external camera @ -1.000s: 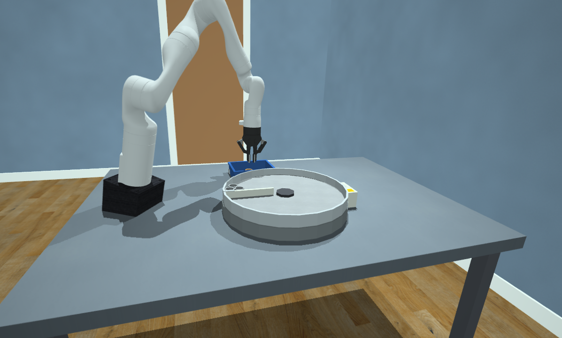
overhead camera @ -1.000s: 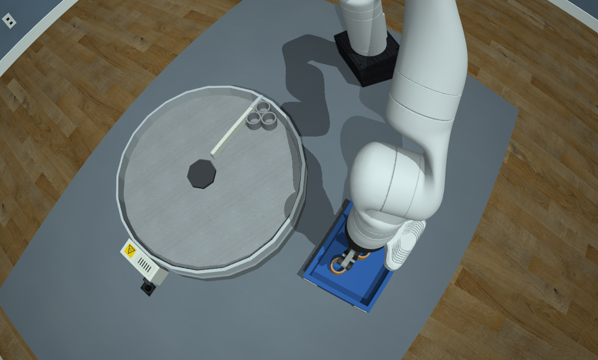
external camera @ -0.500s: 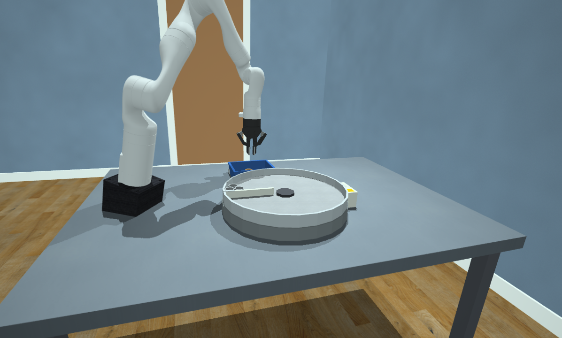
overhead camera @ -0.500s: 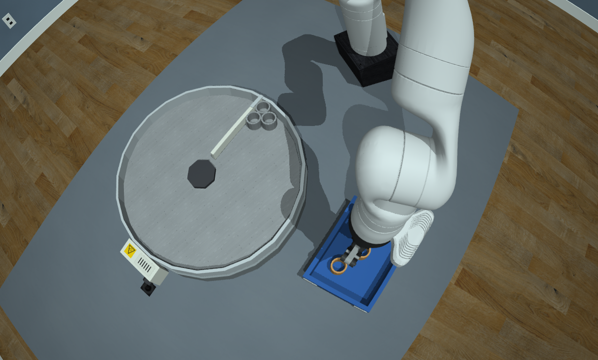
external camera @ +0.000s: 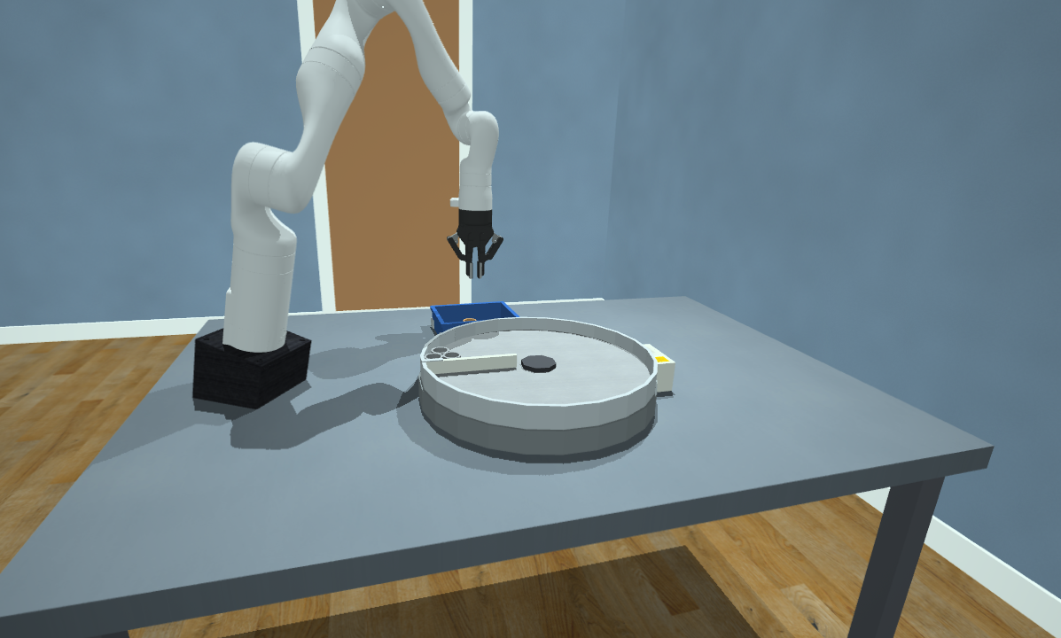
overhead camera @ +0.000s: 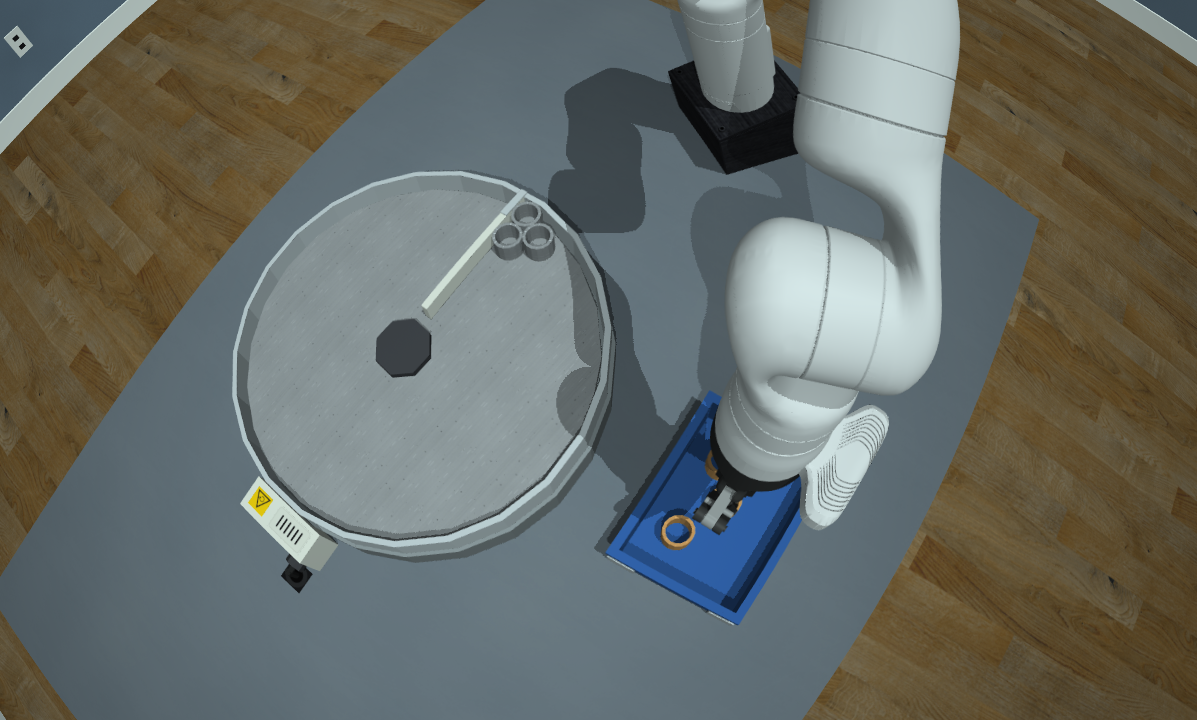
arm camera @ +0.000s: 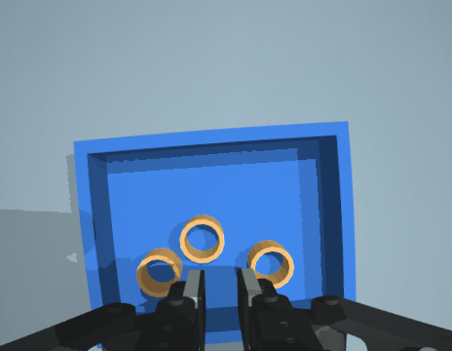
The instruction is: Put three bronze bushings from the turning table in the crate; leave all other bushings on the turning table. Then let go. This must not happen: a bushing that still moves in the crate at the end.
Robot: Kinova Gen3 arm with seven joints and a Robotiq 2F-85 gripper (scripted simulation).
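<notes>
The tool [overhead camera: 718, 514] [external camera: 475, 273] [arm camera: 221, 291] has released: its fingers stand a little apart with nothing between them. It hangs over the crate, pointing down, and in the exterior view its tips are above the crate's rim.

Below it, three bronze bushings [overhead camera: 663, 537] [external camera: 469, 320] [arm camera: 202, 219] are inside the crate, apart from one another. In the wrist view, one is close to the crate's middle, one toward 8 o'clock, and one toward 4 o'clock, partly behind a finger. All three appear to stand on end, their round openings facing up. The pictures do not tell whether any of them is moving.

The blue crate [overhead camera: 671, 589] [external camera: 433, 317] [arm camera: 211, 134] rests on the grey surface [overhead camera: 405, 626] [external camera: 359, 492] [arm camera: 211, 58]. In the top view it lies at 4 o'clock from the turning table [overhead camera: 238, 376] [external camera: 534, 414], near its rim but apart from it.

On the turning table, three grey bushings [overhead camera: 538, 252] [external camera: 451, 357] sit clustered between 1 and 2 o'clock from the dark hub [overhead camera: 403, 347] [external camera: 538, 363], beside the outer end of a pale bar [overhead camera: 472, 255] [external camera: 478, 364]. A white box with a yellow warning label [overhead camera: 289, 523] [external camera: 664, 369] stands at the table's 7 o'clock side in the top view.
</notes>
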